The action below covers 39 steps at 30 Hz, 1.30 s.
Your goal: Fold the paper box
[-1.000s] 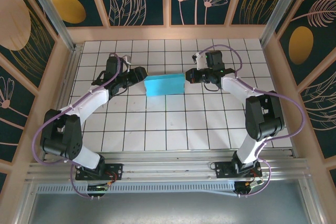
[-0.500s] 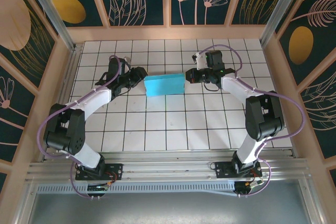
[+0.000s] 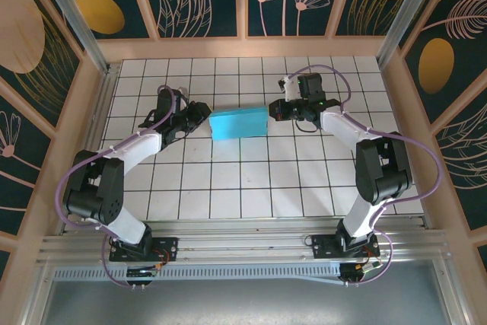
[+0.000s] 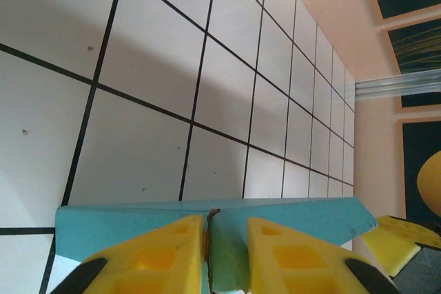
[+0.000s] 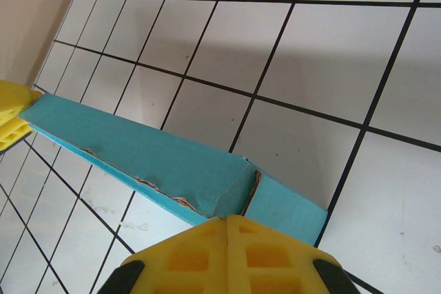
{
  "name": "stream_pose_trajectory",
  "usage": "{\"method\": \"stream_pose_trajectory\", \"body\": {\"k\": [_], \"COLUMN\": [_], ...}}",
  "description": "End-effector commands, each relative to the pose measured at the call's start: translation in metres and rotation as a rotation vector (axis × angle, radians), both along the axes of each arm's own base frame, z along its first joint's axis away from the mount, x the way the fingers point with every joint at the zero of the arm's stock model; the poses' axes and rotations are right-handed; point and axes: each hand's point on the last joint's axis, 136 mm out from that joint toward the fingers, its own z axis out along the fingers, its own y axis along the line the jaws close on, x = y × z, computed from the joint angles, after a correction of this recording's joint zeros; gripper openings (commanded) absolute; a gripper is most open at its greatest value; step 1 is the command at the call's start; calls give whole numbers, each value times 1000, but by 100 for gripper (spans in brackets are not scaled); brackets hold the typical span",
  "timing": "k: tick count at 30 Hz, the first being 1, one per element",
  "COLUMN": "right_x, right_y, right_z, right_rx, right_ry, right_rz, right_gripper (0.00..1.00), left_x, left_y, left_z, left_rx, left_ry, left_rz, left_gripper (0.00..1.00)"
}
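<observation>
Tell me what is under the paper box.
The white, black-gridded table lies below the teal paper box, and its tiles show all around the box. The patch directly beneath is covered by the box, so anything lying there cannot be seen.

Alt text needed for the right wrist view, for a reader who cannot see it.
A teal paper box stretches diagonally over a white tiled table, its torn-edged near end meeting the right end effector, whose yellow fingers are shut. Another yellow fingertip sits at the box's far end.
</observation>
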Motion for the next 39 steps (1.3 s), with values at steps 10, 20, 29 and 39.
{"method": "stream_pose_trajectory", "body": {"k": [10,20,29,39], "right_x": [-6,-10,-2,16], "right_y": [2,-1,-4,6], "right_z": [21,48,67,37], "right_rx": [11,49,150,284], "right_ry": [-5,-60,-38,214], "right_rz": [8,2,-112,-258], "right_gripper": [15,25,34,38], "left_x": [-8,-5,-6,-7], "left_y": [2,3,4,5], "left_z": [-25,-26,-26,-27], "left_rx": [27,53,64,65], "left_ry": [71,70,67,69], "left_rz": [-6,-17,-18,-20], "left_gripper": [17,16,16,17]}}
